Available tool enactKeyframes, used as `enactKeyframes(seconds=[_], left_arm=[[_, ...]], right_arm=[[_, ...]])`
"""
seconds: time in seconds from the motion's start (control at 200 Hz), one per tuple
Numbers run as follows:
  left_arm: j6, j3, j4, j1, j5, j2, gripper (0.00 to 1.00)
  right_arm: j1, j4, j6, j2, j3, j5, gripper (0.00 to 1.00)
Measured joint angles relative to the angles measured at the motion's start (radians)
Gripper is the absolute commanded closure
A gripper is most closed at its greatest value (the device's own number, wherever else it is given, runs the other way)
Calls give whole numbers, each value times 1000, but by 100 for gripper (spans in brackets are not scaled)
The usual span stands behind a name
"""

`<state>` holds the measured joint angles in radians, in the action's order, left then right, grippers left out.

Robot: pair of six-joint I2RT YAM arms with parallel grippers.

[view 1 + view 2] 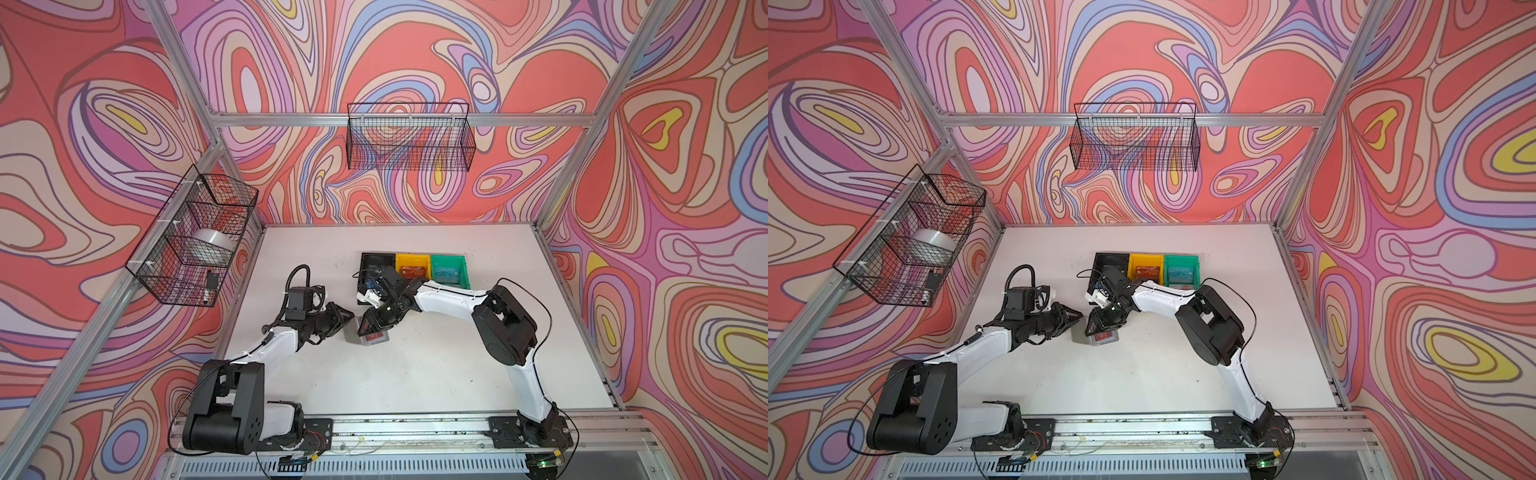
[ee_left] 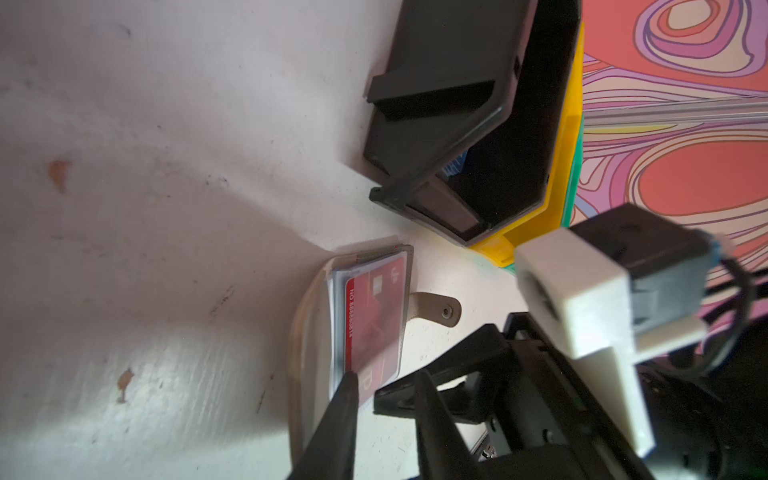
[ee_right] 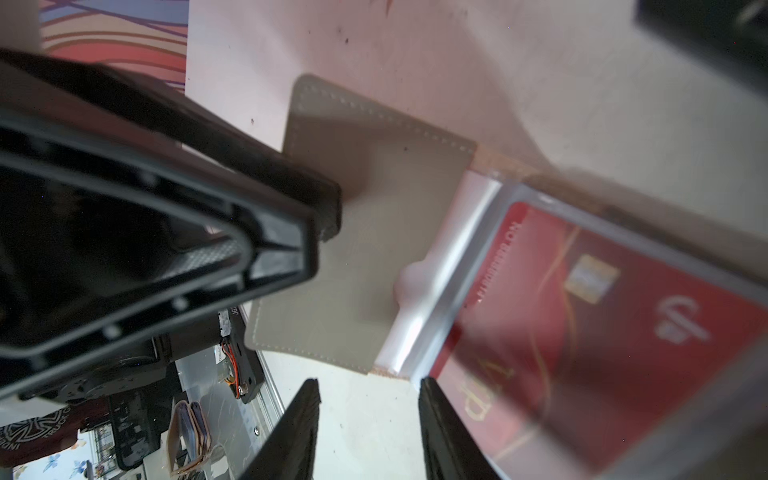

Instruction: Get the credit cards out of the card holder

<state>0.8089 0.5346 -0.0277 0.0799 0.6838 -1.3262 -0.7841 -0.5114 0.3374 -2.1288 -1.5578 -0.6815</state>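
Right gripper [image 3: 370, 382] parted, empty: I should hook the card [image 3: 582, 332] edge while left gripper [image 2: 386, 377], parted too, pins the holder [image 3: 374, 216].

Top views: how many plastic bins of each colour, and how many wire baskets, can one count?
Black bin: 1
Yellow bin: 1
Green bin: 1
Wire baskets: 2, one on the back wall and one on the left wall
Total: 5
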Motion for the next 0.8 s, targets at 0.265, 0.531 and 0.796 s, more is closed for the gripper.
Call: enactKeyframes(seconds=[0.265, 0.531, 0.796], left_arm=[[0, -37, -37, 0, 0, -46, 76], [-2, -53, -49, 0, 0, -84, 81], [-1, -66, -98, 0, 6, -140, 83]], right_arm=[[71, -63, -38, 40, -3, 79, 69], [92, -109, -58, 39, -46, 114, 77], [87, -84, -38, 9, -27, 89, 84]])
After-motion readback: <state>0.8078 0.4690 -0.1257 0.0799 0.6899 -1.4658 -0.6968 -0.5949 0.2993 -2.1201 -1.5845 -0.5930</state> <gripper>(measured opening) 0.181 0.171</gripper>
